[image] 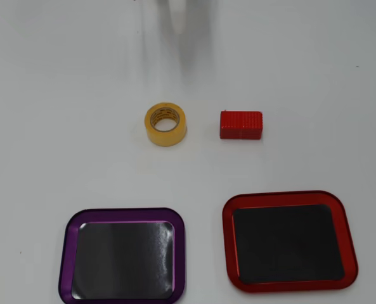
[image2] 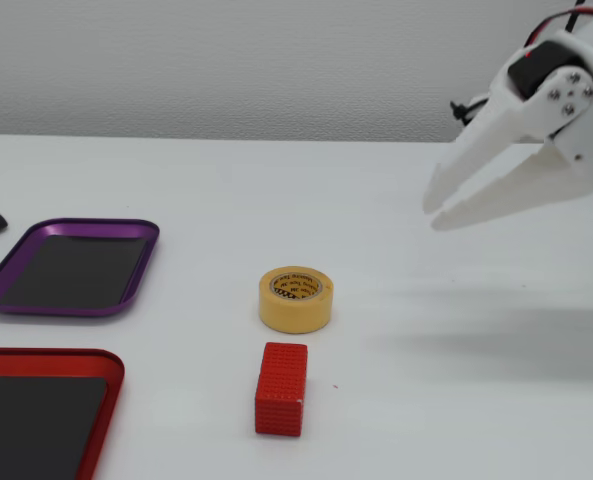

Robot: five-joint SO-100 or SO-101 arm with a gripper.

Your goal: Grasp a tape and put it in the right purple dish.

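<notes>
On the table, tape (image2: pixel 295 298) lies flat, hole upward.

A plain white tabletop (image: pixel 302 63) carries four things: the yellow tape (image: pixel 165 125) lying flat, a red ribbed block (image: pixel 241 125) just beside it, and, well apart from those, the purple dish (image: pixel 122 256) next to a red-rimmed tray (image: pixel 288 249).

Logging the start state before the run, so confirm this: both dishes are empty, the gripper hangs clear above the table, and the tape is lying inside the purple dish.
Not quite. The tape is not in the purple dish; the overhead view shows it on the bare table, beside the red block. The rest holds: both dishes are empty, the red dish included, and the gripper hangs clear above the table.
</notes>
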